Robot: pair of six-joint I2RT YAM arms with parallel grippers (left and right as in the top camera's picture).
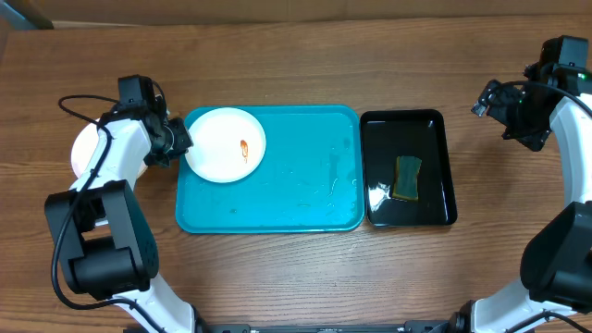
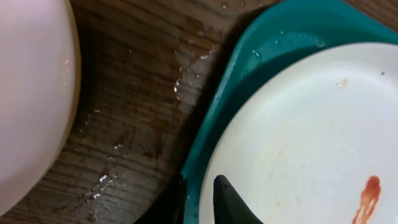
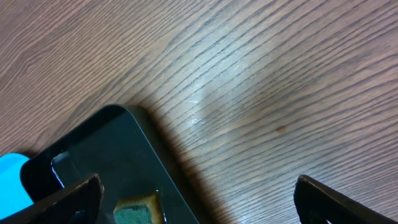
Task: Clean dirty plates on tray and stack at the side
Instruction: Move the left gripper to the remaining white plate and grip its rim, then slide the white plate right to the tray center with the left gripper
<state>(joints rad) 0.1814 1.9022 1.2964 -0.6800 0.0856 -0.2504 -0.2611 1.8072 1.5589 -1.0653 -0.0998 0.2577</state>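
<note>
A white plate (image 1: 225, 143) with an orange-brown smear (image 1: 244, 148) lies in the far left corner of the turquoise tray (image 1: 305, 203), its edge over the tray's rim. My left gripper (image 1: 180, 141) is part open at that plate's left rim. In the left wrist view one finger lies on top of the plate (image 2: 298, 137) and the other outside the tray rim (image 2: 249, 68), with the plate's edge and the tray rim between them. Another pale plate (image 1: 85, 148) lies on the table to the left, also in the left wrist view (image 2: 31, 93). My right gripper (image 1: 509, 116) is open and empty (image 3: 199, 186).
A black tray (image 1: 435, 148) stands right of the turquoise tray and holds a yellow-green sponge (image 1: 406, 178), also seen in the right wrist view (image 3: 138, 208). Water drops lie on the wood between the side plate and the tray (image 2: 180, 81).
</note>
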